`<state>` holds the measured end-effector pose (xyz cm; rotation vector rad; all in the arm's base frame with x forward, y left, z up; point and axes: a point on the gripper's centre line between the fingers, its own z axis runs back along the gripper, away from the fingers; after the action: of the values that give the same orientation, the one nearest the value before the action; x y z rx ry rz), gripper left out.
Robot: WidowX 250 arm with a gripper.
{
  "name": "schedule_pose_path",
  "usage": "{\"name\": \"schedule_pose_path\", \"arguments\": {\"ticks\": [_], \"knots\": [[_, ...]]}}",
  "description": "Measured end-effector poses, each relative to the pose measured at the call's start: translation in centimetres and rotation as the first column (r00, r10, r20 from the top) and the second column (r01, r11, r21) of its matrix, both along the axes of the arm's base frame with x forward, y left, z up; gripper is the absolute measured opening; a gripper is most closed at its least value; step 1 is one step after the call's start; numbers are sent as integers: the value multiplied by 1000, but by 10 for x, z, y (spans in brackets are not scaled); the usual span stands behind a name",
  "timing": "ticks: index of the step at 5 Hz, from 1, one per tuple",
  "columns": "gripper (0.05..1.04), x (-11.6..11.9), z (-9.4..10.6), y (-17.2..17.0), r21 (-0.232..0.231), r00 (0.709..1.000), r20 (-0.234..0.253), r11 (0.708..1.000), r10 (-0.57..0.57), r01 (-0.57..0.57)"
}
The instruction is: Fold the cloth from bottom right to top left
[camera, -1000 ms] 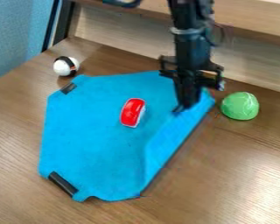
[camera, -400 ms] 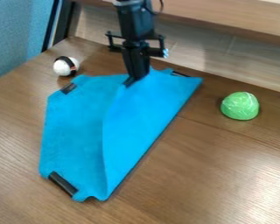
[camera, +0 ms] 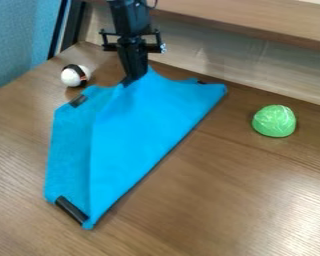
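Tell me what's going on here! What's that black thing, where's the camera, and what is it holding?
The black thing is a robot arm. At its end is a gripper, a sort of two-fingered hand, and it is pinching part of a blue cloth, which is partly folded over itself. The camera stays in one spot and looks down at a slant. Under the cloth is a wooden table. A white ball with a dark band sits near the gripper, and a green dome-shaped thing sits off to the picture's right.
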<state>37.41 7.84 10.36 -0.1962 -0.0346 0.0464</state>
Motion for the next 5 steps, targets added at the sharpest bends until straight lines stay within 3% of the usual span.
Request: {"name": "schedule_pose_path", "arguments": {"ticks": [3,5], "knots": [[54,-7,-19,33,11,997,-59,999,50,-49],[54,-39,-50,60,31,985,-133,993,114,-111]]}}
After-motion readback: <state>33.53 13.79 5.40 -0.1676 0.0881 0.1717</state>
